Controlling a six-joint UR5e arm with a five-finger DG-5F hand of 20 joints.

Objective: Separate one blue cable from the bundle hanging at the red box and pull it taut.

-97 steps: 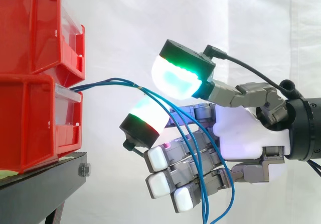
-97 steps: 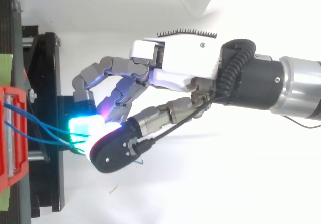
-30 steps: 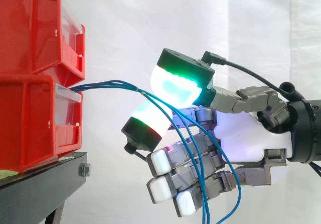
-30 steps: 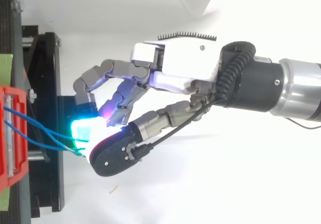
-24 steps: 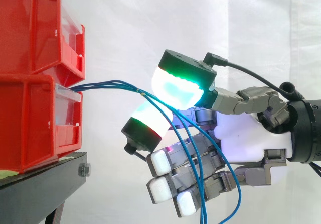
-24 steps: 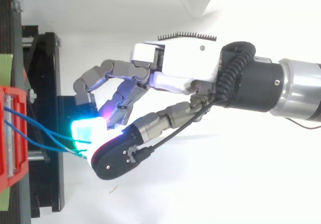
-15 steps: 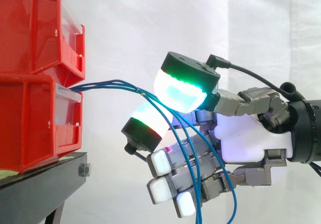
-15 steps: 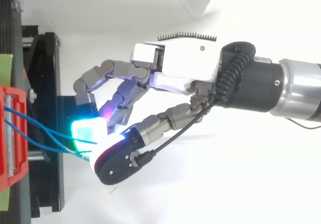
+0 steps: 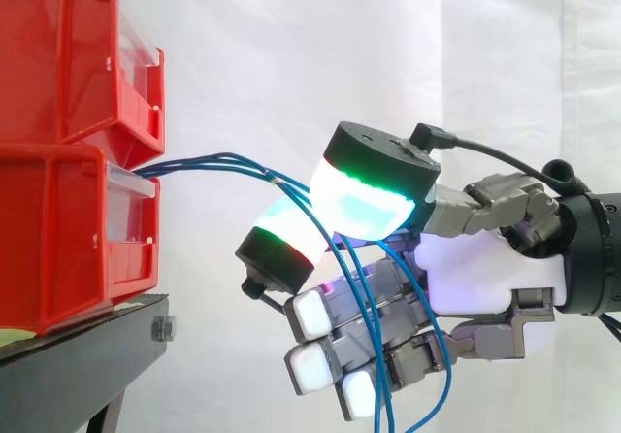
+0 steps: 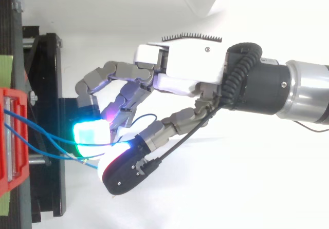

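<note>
Several thin blue cables [image 9: 218, 164] leave the front of the lower red bin [image 9: 68, 229] and run right, then drop through the hand [image 9: 485, 278]. The hand reaches in from the right with its fingers curled. Its green-white thumb pad [image 9: 364, 200] sits just above a red-rimmed finger pad [image 9: 286, 239], and the cables pass between the two. From above, one blue cable [image 10: 56, 136] runs in between the cyan finger pad [image 10: 91, 132] and the thumb pad [image 10: 115, 154]; the others pass under the thumb. A small blue loop [image 10: 146, 118] shows inside the curled fingers.
Two red bins are stacked, the upper bin [image 9: 78, 54] over the lower one, on a black stand [image 9: 87, 355] at the left. A white curtain hangs behind. The cables' loose ends hang below the hand [image 9: 388, 418].
The thumb has swung down and towards the palm, moving away from the finger pad. A blue cable loop has appeared inside the fingers in the top view. The arm has barely shifted.
</note>
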